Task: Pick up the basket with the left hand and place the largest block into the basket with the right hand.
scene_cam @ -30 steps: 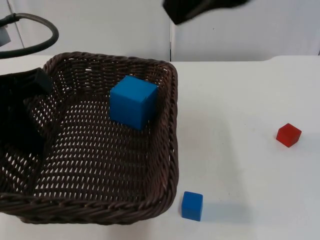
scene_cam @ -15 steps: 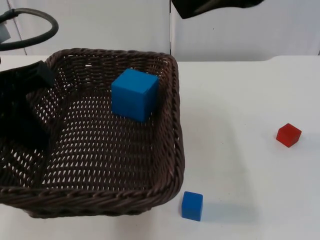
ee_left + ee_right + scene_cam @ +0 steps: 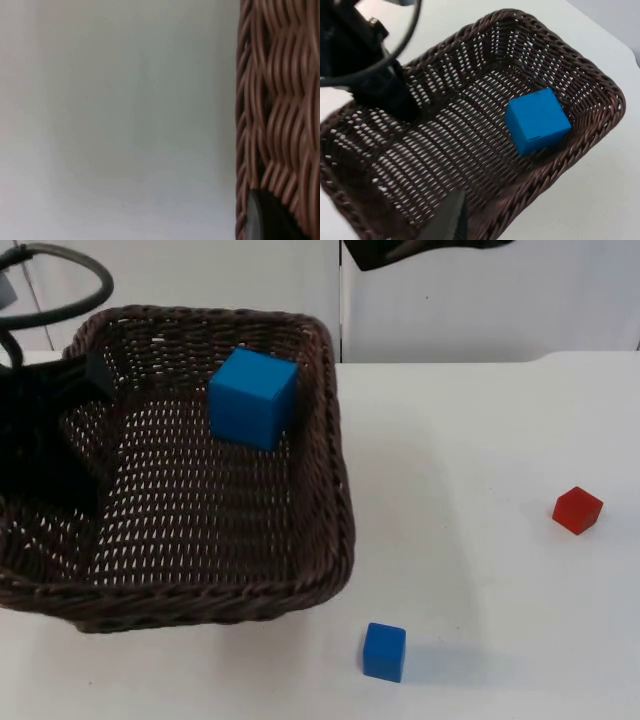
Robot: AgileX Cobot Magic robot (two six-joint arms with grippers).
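Centrally at the left of the top view sits the dark brown woven wicker basket (image 3: pixel 330 490), its far rim raised toward the upper left of the frame. Inside it, against the far right wall, rests the large blue cube (image 3: pixel 253 397), tilted slightly; it is the largest of the three blocks. The right wrist view shows the same cube (image 3: pixel 537 120) lying on the basket's open-weave floor close to a corner of the rim (image 3: pixel 615 107).

At the left edge of the top view, the left gripper (image 3: pixel 75 390) reaches down over the basket's left wall, one black finger lying inside the basket. In the left wrist view the woven wall (image 3: pixel 280 100) stands close against a black fingertip (image 3: pixel 265 220), with bare white table (image 3: pixel 120 120) beside it. The fingers are closed on the basket wall.

At the upper middle of the top view, a dark part of the right gripper (image 3: pixel 400 252) hangs above the far edge of the table, apart from the basket; how far its fingers are spread cannot be told.

On the white table (image 3: pixel 480 440), a small blue cube (image 3: pixel 384 651) lies at lower centre, near the basket's front right corner. A small red cube (image 3: pixel 577 510) lies at the right, well apart from both.
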